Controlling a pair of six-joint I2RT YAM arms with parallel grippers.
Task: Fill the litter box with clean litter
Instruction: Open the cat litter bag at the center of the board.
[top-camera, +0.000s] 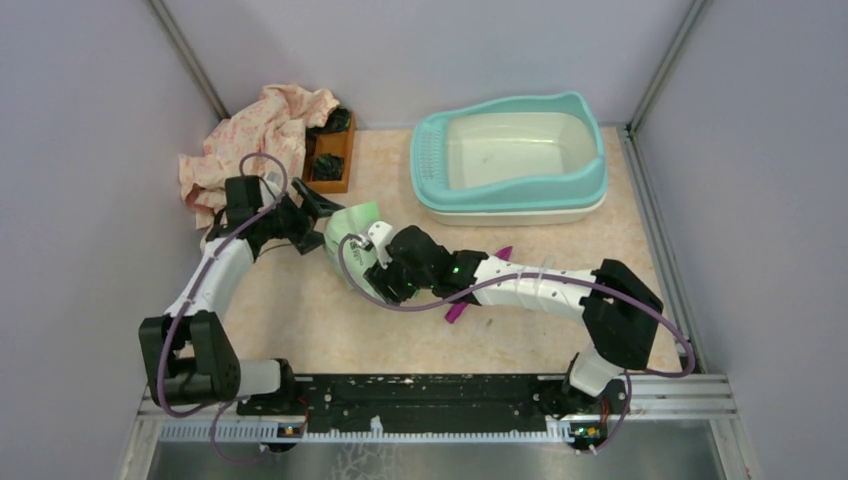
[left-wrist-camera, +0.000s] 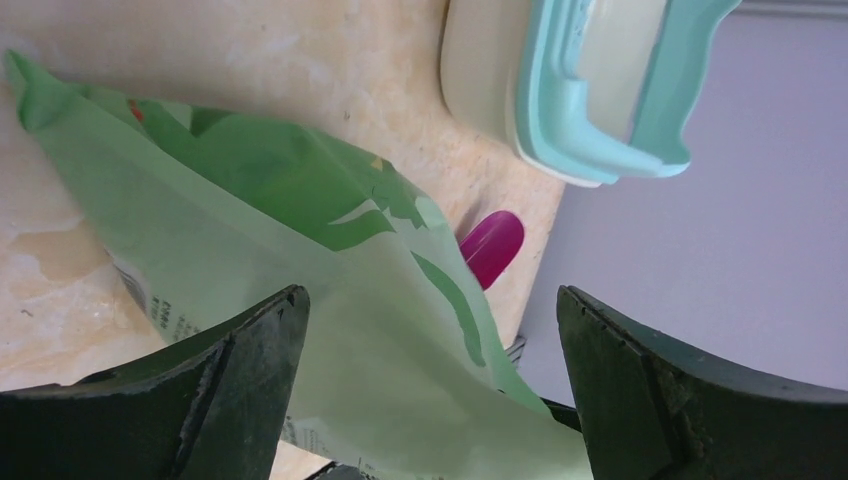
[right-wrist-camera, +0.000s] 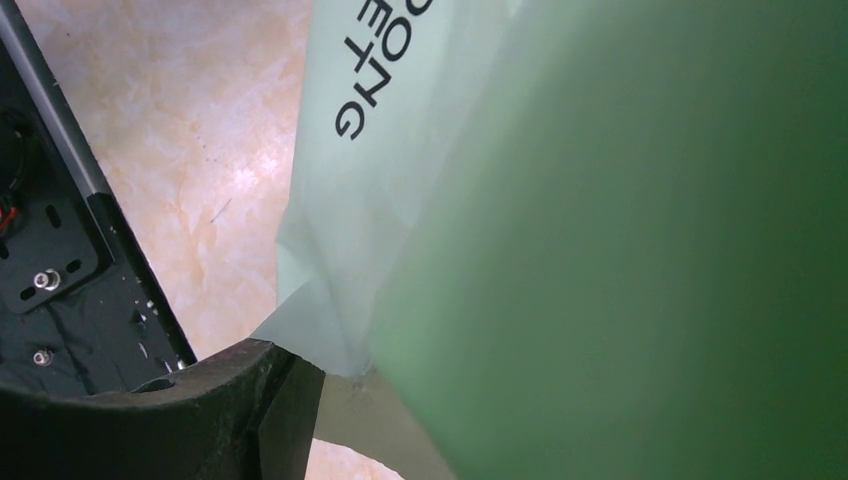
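Note:
The litter box (top-camera: 430, 165), teal-rimmed with a cream basin, stands at the back right and its basin shows no granules; a corner of the litter box (left-wrist-camera: 565, 120) appears in the left wrist view. No clean litter shows anywhere. A pale green printed bag (top-camera: 352, 220) lies mid-table between both grippers. My left gripper (top-camera: 322, 213) is open, its jaws wide on either side of the bag (left-wrist-camera: 300, 230) without pressing it. My right gripper (top-camera: 382, 268) is part open around the bag (right-wrist-camera: 600, 250), which hides one finger; the other finger (right-wrist-camera: 200, 400) shows. A purple scoop (top-camera: 458, 310) lies under the right arm.
A pink floral cloth (top-camera: 250, 140) is bunched at the back left beside a small brown wooden tray (top-camera: 330, 160) holding dark items. Grey walls close in on three sides. The arms' black mounting rail (top-camera: 430, 395) runs along the near edge.

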